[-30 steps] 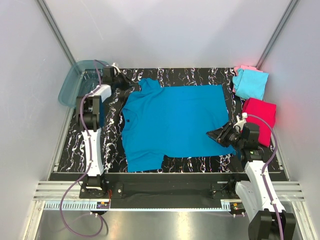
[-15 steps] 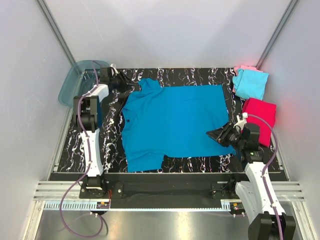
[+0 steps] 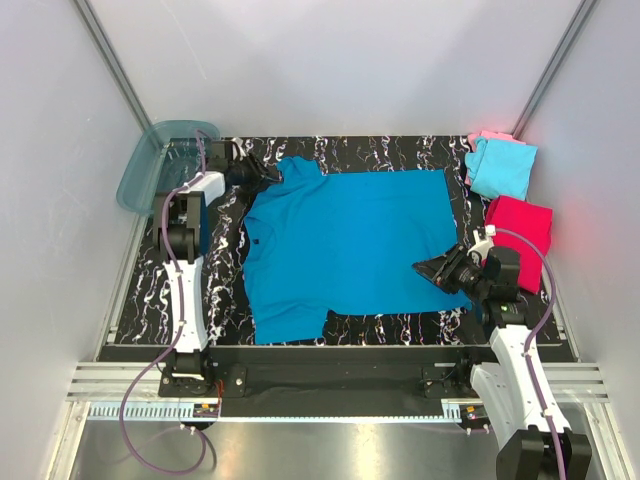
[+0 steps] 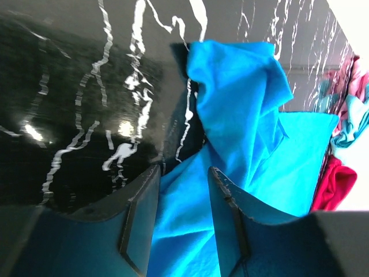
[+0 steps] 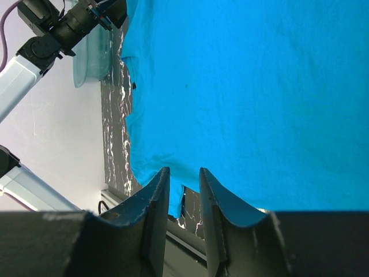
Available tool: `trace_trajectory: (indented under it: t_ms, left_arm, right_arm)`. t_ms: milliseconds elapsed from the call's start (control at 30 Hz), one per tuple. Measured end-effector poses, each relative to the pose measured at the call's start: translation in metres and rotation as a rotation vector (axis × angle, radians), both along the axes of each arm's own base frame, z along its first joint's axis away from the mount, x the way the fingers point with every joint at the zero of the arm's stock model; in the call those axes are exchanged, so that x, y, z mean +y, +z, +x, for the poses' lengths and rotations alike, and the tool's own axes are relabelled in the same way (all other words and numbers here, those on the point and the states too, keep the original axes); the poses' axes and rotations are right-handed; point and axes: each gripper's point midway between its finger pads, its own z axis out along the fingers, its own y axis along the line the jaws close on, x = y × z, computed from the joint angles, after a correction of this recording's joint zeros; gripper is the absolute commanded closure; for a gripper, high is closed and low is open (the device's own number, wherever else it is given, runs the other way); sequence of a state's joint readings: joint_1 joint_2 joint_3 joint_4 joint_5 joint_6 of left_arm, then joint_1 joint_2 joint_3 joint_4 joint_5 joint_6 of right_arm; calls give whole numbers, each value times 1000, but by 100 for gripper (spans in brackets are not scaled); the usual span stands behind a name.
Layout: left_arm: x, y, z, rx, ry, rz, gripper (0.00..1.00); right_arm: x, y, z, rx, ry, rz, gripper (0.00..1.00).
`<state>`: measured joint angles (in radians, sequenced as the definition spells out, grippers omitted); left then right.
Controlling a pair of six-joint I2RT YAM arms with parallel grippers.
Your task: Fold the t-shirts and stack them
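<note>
Teal-blue t-shirt (image 3: 350, 240): spread flat on the surface (image 3: 400, 150), unfolded; we judge its folding not yet begun; left claw (image 3: 268, 172) parted over its far-left sleeve, right claw (image 3: 425, 268) parted at its near-right hem, neither gripping; cyan shirt (image 3: 500, 168) atop pink shirt (image 3: 487, 136) and red shirt (image 3: 520, 225) right of it, unstacked.

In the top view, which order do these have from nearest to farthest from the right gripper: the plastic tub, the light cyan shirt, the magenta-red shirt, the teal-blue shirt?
1. teal-blue shirt, beneath the right gripper, table centre.
2. magenta-red shirt, right edge.
3. light cyan shirt, far right corner.
4. plastic tub, far left corner.
</note>
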<state>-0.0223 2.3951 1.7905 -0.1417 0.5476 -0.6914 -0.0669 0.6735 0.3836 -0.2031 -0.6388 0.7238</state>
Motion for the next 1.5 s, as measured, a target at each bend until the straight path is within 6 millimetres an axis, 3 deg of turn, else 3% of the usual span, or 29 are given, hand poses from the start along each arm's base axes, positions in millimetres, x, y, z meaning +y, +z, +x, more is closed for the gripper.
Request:
trace_trajectory:
  t_ms: [167,233,300,500,667,867,1067,1500]
  left_arm:
    - [-11,-1,-4,8,-22,0,57]
    - [-14,-1,-6,13,-28,0,64]
    - [-16,-4,-8,24,-34,2,77]
    - [-30,-8,-14,43,-76,7,74]
    - [-50,-11,-22,58,-126,19,100]
    - [-59,-11,-26,52,-154,38,100]
    - [-45,-10,-20,31,-106,120,100]
    - [15,-8,-13,36,72,318,100]
  right_arm:
    - [1,3,-1,-7,0,5,67]
    - [1,3,-1,-9,0,5,67]
    - [1,3,-1,-9,0,5,67]
    - [1,5,-1,-16,0,5,67]
    - [1,6,-1,-25,1,5,68]
    - [2,8,-2,-31,3,5,68]
    - [1,8,-2,-34,3,4,68]
    - [3,8,-3,-32,8,3,69]
